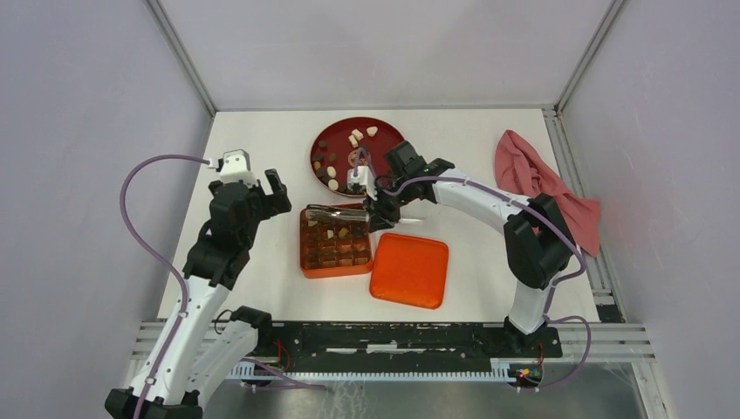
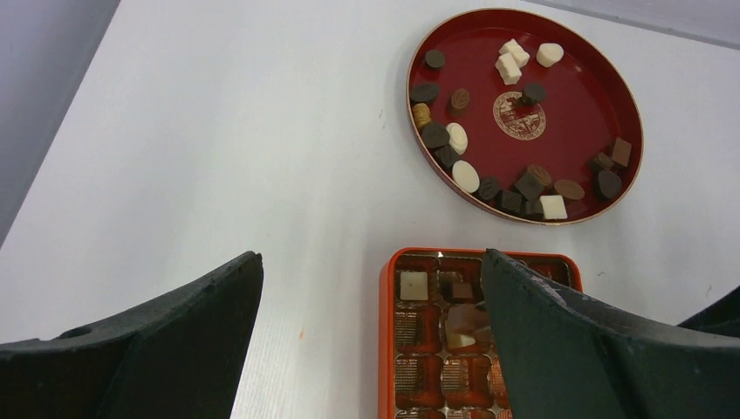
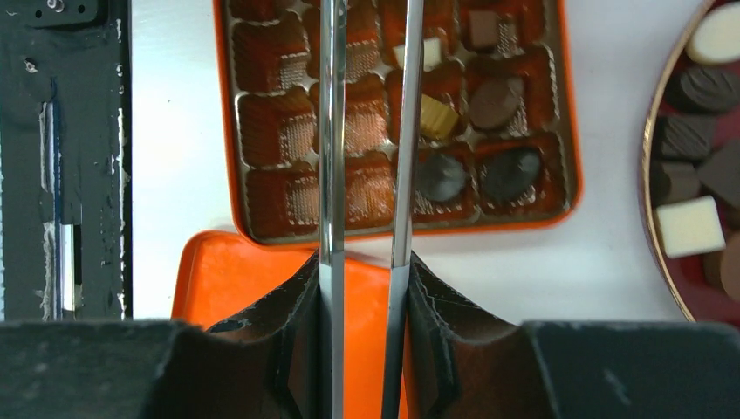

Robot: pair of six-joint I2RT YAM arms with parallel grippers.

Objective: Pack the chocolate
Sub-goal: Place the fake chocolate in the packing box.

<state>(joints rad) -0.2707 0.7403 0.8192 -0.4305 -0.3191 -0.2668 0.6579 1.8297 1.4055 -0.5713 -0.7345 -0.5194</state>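
I read this as the placing half of a pick-and-place cycle. My right gripper [image 3: 362,279] is clamped on a pair of metal tongs [image 3: 332,131], whose blades reach out over the orange box [image 3: 266,131]. From above, their tips sit over its far left corner. The tips run out of the wrist view, so I cannot tell whether a piece sits between them. Most of the chocolate [image 2: 465,175] lies loose on the red plate [image 2: 580,87], just beyond the box and apart from the tongs. A handful of pieces sit in the box's compartments on the side nearest the plate, and the other compartments look empty. If a piece is held, the next move calls for lowering the tips into an empty compartment and easing the squeeze; if not, swinging back to the plate for another. My left gripper [image 2: 371,262] hangs wide open above the desk [image 1: 262,140] left of the box, holding nothing.
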